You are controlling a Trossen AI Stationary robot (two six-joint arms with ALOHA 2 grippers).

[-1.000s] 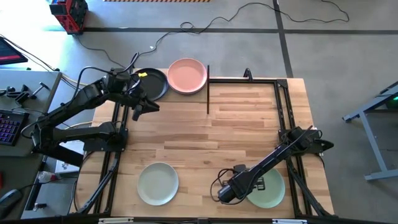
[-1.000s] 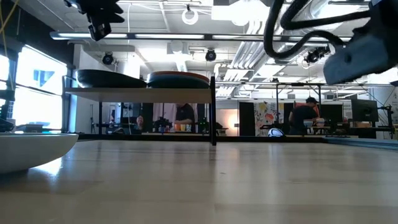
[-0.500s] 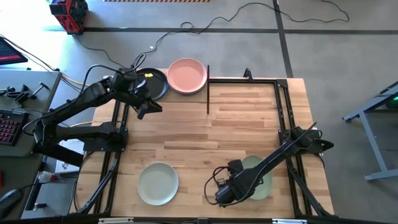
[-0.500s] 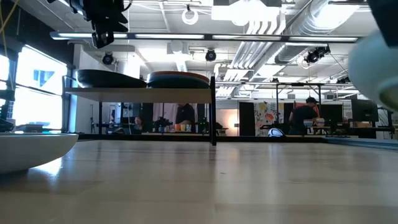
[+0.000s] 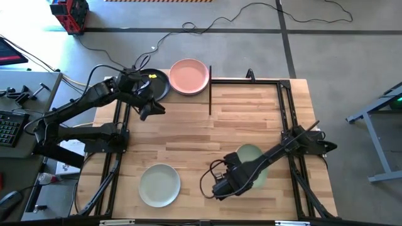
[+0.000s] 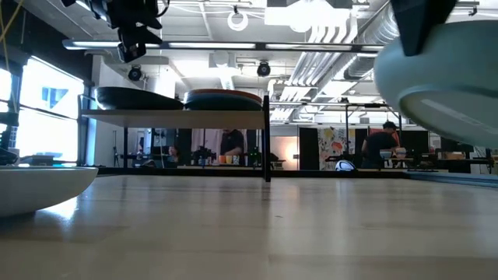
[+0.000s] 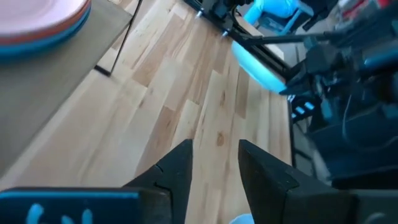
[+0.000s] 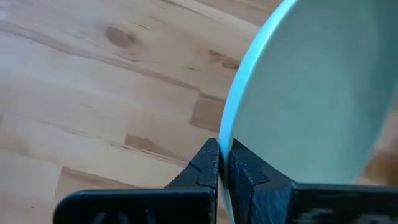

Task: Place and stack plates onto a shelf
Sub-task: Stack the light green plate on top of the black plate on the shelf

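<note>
The right gripper (image 8: pixel 224 163) pinches the rim of a matte sage green plate (image 5: pixel 250 164), held tilted above the table's near right. The left gripper (image 7: pixel 214 155), fingers parted and empty, hovers beside the shelf (image 6: pixel 175 116) bearing stacked plates

The slatted light-wood tabletop (image 5: pixel 201 135) carries a pale cream-green round plate (image 5: pixel 159 184) at its near left. Far beyond that plate, the light-wood shelf board (image 6: pixel 175 115) bears a black plate (image 5: pixel 158 83) and a pink plate (image 5: pixel 189 76).
</note>
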